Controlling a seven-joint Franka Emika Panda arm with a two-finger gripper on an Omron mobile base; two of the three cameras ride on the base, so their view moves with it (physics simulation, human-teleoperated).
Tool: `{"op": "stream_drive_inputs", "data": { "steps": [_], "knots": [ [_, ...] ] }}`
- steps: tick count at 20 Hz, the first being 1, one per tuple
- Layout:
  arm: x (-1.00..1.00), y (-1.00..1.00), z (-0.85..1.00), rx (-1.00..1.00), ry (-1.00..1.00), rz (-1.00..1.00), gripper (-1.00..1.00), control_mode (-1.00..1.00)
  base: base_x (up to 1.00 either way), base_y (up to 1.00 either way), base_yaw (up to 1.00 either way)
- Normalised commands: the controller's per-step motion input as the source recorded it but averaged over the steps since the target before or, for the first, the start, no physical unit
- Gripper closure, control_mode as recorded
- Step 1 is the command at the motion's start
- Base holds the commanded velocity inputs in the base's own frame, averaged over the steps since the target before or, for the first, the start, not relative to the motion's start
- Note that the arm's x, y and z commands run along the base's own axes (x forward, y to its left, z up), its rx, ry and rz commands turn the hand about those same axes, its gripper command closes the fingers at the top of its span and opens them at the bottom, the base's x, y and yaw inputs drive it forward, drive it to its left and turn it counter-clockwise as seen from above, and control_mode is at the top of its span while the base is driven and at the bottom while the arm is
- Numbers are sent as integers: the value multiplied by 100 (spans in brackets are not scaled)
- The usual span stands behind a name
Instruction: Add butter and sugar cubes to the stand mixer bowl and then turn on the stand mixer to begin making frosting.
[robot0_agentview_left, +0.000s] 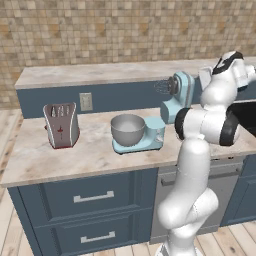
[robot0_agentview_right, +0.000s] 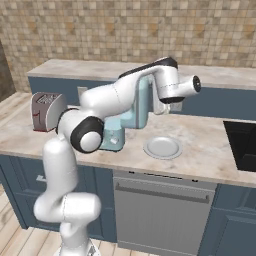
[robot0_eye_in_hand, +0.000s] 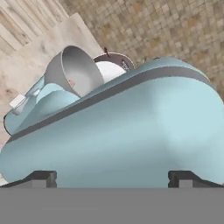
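Leftward on the counter (robot0_agentview_left: 60, 160) stands a grey, red-marked appliance (robot0_agentview_left: 61, 125); beside it the stand mixer bowl (robot0_agentview_left: 128, 129) sits on the base of the light blue stand mixer (robot0_agentview_left: 176, 100), whose head is tilted back. A white plate (robot0_agentview_right: 162, 147) lies bare to the right. The fingers (robot0_eye_in_hand: 113, 178), spread wide and holding nothing, hang close over the mixer head. Butter and sugar cubes cannot be made out; switching on apparently remains.

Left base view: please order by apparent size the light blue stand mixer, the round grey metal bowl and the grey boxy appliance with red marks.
1. The light blue stand mixer, clearly largest.
2. The grey boxy appliance with red marks and the round grey metal bowl look about alike; I cannot rank them.
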Motion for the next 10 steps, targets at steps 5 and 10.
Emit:
{"op": "stream_drive_inputs", "data": {
  "steps": [5, 10],
  "knots": [
    [-3, 89, -23, -1, 0, 16, -100, -100, 0, 0, 0],
    [-18, 100, -22, -5, 0, 16, -100, -100, 0, 0, 0]
  ]
}}
